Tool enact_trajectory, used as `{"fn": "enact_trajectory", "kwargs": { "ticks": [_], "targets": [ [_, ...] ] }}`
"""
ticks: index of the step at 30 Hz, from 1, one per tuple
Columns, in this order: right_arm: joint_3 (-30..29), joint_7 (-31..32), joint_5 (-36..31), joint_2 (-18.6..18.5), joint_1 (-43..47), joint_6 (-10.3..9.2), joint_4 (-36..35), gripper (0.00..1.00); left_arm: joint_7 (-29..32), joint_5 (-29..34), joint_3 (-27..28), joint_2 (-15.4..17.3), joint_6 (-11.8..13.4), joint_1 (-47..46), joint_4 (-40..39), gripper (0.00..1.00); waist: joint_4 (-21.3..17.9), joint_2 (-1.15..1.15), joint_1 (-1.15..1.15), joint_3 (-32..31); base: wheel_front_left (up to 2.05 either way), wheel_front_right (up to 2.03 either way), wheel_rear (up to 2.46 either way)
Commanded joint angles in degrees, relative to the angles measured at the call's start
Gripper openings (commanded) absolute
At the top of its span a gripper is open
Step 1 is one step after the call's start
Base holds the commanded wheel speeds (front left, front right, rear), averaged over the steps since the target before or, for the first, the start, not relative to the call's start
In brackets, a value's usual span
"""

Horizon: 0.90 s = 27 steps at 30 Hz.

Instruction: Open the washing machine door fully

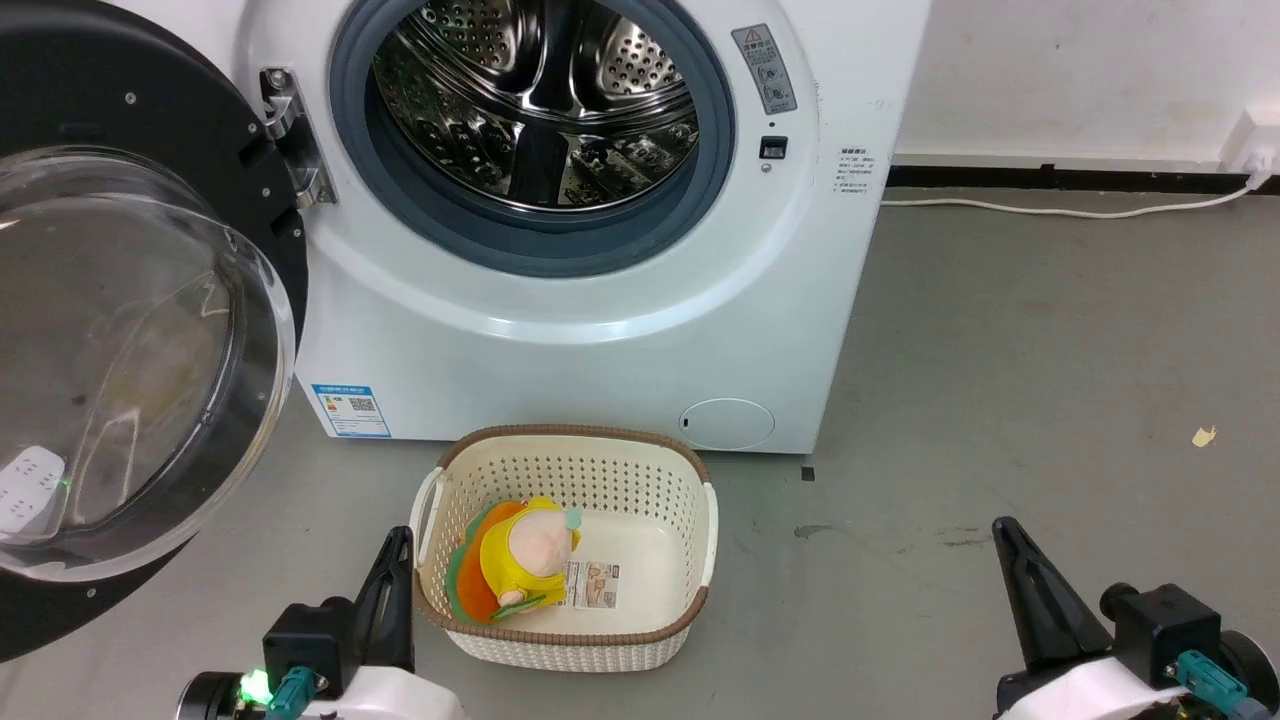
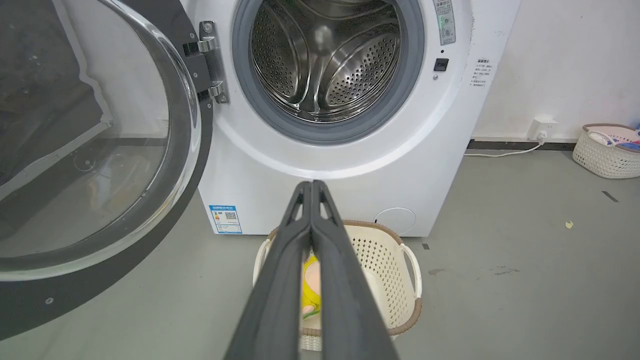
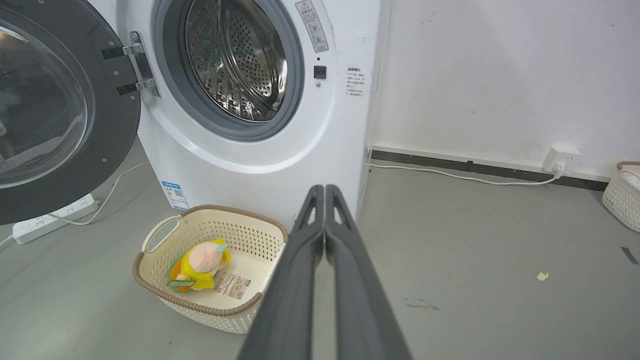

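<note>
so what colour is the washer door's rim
Black; the door rim shows best in the right wrist view.

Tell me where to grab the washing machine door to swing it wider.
Take the door by its black rim, low, far from the hinge, coming from the front with the left tool. The bulging glass bowl looks too smooth to hold; leverage seems best there.

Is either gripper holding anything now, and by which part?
Nothing is held: left gripper and right gripper are shut and empty.
</note>
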Motion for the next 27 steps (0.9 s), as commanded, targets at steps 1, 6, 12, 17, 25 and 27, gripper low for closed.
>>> {"fn": "enact_trajectory", "kwargs": {
  "ticks": [1, 6, 12, 17, 25, 27],
  "targets": [
    [0.16, 0.37, -0.5, 0.17, -1.11, 0.03, -0.3, 0.0, 0.41, 0.66, 0.24, -0.39, -0.14, -0.72, -0.5, 0.0, 0.03, 0.0, 0.0, 0.0, 0.0, 0.0, 0.0],
    [0.3, 1.19, -0.81, 0.19, -1.32, 0.03, -0.5, 0.0, 1.23, 1.19, 0.59, -0.48, -0.3, -0.93, -0.8, 0.0, 0.15, 0.0, 0.0, 0.01, 0.0, 0.0, 0.0],
    [0.42, 1.9, -1.08, 0.21, -1.49, 0.03, -0.67, 0.0, 1.93, 1.63, 0.89, -0.56, -0.43, -1.11, -1.06, 0.0, 0.25, 0.0, 0.0, 0.02, 0.0, 0.0, 0.0],
    [0.52, 2.48, -1.3, 0.22, -1.64, 0.03, -0.82, 0.0, 2.51, 2.01, 1.14, -0.63, -0.55, -1.26, -1.28, 0.0, 0.34, 0.0, 0.0, 0.02, 0.0, 0.0, 0.0],
    [0.68, 3.43, -1.66, 0.24, -1.87, 0.04, -1.05, 0.0, 3.45, 2.6, 1.55, -0.73, -0.73, -1.5, -1.62, 0.0, 0.48, 0.0, 0.0, 0.03, 0.0, 0.0, 0.0],
    [0.72, 3.66, -1.75, 0.24, -1.93, 0.04, -1.1, 0.0, 3.69, 2.75, 1.65, -0.76, -0.78, -1.56, -1.71, 0.0, 0.51, 0.0, 0.0, 0.03, 0.0, 0.0, 0.0]
  ]
}}
